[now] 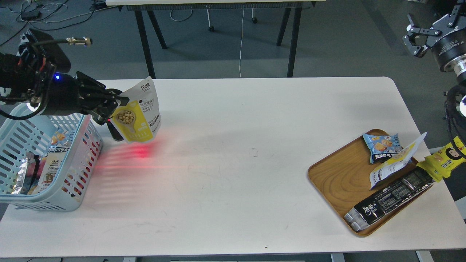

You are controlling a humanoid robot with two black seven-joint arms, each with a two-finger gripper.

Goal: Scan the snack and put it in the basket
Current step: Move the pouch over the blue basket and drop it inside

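Note:
My left gripper is shut on the left edge of the snack, a yellow-and-white pouch with a picture of round nuts. It holds the pouch in the air above the table's left part, just right of the light blue basket. The pouch hides most of a black scanner behind it, and red light falls on the table below. The basket holds several packets. My right gripper is raised at the far right, off the table, open and empty.
A wooden tray at the right holds a light-blue packet, a white-and-yellow pouch and a long black packet. A yellow packet lies at the table's right edge.

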